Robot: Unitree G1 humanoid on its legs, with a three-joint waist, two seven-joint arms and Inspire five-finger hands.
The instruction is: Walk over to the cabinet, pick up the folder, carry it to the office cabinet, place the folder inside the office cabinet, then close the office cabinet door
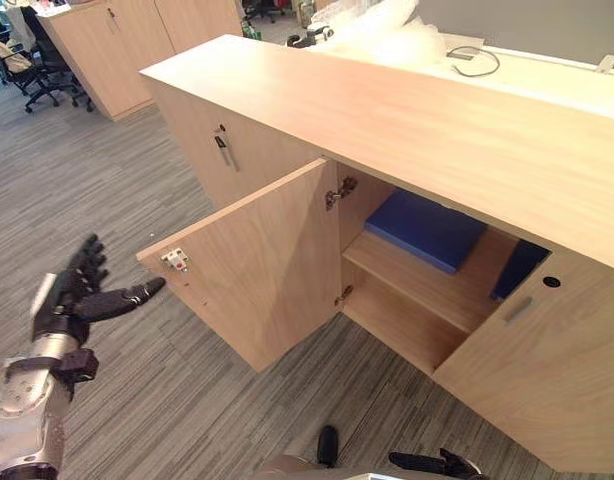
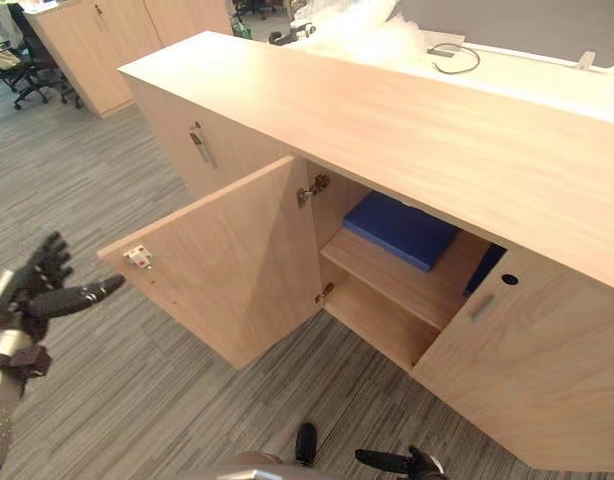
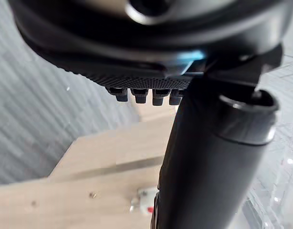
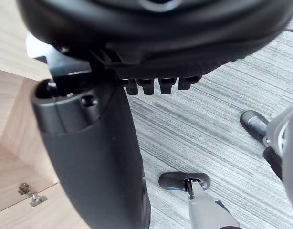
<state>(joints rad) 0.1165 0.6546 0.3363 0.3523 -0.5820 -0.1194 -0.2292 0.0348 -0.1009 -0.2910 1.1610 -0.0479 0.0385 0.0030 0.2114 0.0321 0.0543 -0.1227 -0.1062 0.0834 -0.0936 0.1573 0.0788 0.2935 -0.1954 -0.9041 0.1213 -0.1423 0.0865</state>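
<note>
A blue folder [image 1: 427, 230] lies flat on the upper shelf inside the low wooden office cabinet [image 1: 387, 110]. The cabinet's left door [image 1: 257, 270] stands wide open, swung out toward me, with a small latch [image 1: 175, 260] near its free edge. My left hand [image 1: 72, 295] hovers open just left of that free edge, thumb pointing at it, a short gap between them. The left wrist view looks past the thumb [image 3: 208, 157] onto the door [image 3: 113, 157]. Low over the carpet before the cabinet, my right hand [image 1: 432, 462] is open and holds nothing.
A second blue item [image 1: 517, 268] leans half hidden behind the right door [image 1: 547, 370]. The neighbouring door on the left has a metal handle [image 1: 224, 150]. Office chairs [image 1: 27, 60] and tall cabinets [image 1: 117, 50] stand back left. Plastic wrap [image 1: 387, 35] and a cable [image 1: 474, 62] lie behind.
</note>
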